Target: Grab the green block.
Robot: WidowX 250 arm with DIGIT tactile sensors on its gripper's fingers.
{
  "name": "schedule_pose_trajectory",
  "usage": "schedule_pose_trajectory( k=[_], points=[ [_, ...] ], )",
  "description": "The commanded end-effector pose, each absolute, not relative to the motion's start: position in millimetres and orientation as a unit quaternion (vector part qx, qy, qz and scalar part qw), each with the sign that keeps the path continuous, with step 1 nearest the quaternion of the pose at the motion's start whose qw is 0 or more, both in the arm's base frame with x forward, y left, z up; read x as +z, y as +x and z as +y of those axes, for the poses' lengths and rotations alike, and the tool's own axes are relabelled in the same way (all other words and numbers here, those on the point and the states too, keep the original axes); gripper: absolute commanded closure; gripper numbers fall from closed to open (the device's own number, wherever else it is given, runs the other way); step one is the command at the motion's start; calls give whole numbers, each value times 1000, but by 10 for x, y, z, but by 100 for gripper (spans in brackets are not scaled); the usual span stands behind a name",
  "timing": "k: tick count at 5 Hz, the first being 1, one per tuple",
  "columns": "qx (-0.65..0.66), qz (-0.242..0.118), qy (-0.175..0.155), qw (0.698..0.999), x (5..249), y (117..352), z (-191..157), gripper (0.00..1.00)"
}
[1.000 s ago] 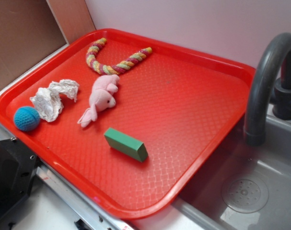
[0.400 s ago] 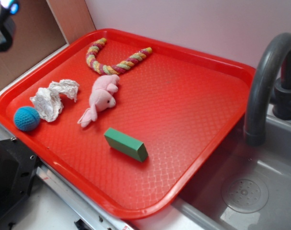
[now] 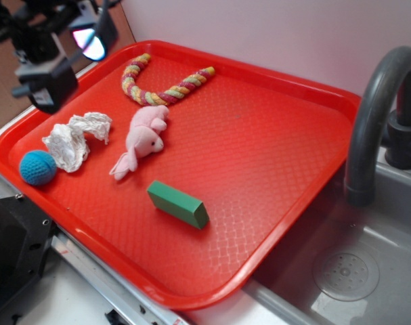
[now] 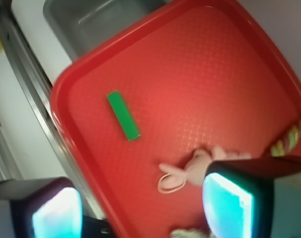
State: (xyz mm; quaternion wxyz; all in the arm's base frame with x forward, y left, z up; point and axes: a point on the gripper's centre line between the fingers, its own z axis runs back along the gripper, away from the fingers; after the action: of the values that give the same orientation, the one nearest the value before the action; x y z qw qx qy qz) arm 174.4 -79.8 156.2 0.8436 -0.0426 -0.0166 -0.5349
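The green block lies flat on the red tray, near its front edge, with nothing touching it. My gripper hovers high over the tray's far left corner, well away from the block. Its jaws stand wide apart, with nothing between them. In the wrist view the green block shows as a small bar far below, ahead of my gripper. The lit fingertips frame the bottom of that view, which is blurred.
On the tray's left part lie a pink plush toy, a striped rope toy, a crumpled white cloth and a blue ball. A grey faucet and sink stand at the right.
My gripper has come into the exterior view from the upper left and moved right and down over the tray's corner. The objects on the tray have not moved.
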Motion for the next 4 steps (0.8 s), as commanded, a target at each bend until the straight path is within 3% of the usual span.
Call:
schedule_pose_trajectory(
  k=[1,4],
  points=[
    [-610,-8,0,792,1264,1734,-989,0],
    [-594,30,31,803,656,1652,-1231,0]
  ],
)
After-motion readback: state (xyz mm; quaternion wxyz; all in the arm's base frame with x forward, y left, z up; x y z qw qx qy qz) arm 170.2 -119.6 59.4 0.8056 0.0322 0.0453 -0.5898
